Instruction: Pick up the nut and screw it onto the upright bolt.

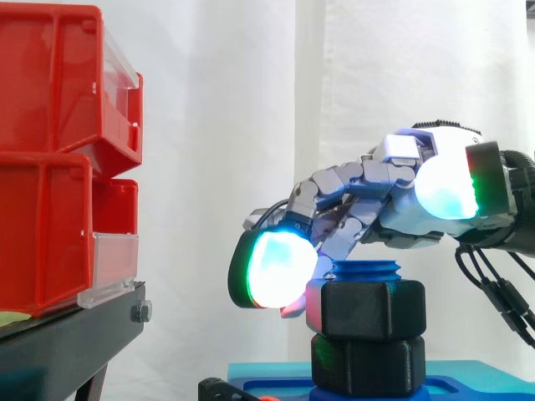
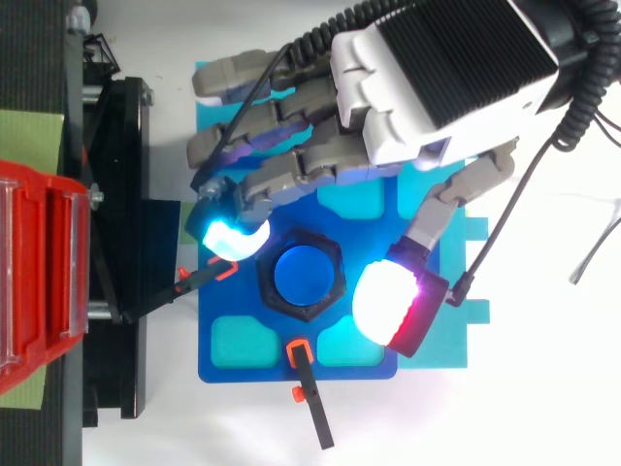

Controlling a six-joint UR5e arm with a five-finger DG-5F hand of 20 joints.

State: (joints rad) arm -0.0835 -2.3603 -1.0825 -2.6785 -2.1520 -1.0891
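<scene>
The hand (image 2: 427,97) reaches in from the upper right of the top view and is spread wide, holding nothing. Its fingers stretch out with a loose bend to the upper left of the nut (image 2: 275,296). One cyan-glowing fingertip (image 2: 233,238) is against or just beside the nut's upper-left edge. The thumb's white pad (image 2: 386,301) hangs off the nut's lower-right corner. In the side view that thumb pad sits well above the nut's top, so it is not pressing on it.

The nut lies directly under the gap between fingers and thumb. It is already on the upright bolt (image 1: 368,271), whose blue threaded tip pokes out above it. The bolt's long axis runs straight up, so turning has to go around that vertical line. Below the nut is a second black hex block (image 1: 365,363), just under it.

Both stand on a blue plate (image 2: 277,335), held to the white tabletop (image 2: 534,388) by small orange-and-black clamps (image 2: 309,398). The near clamps could catch a sweeping finger. Red bins (image 1: 58,150) on a black stand (image 1: 67,334) sit well apart at the left.
</scene>
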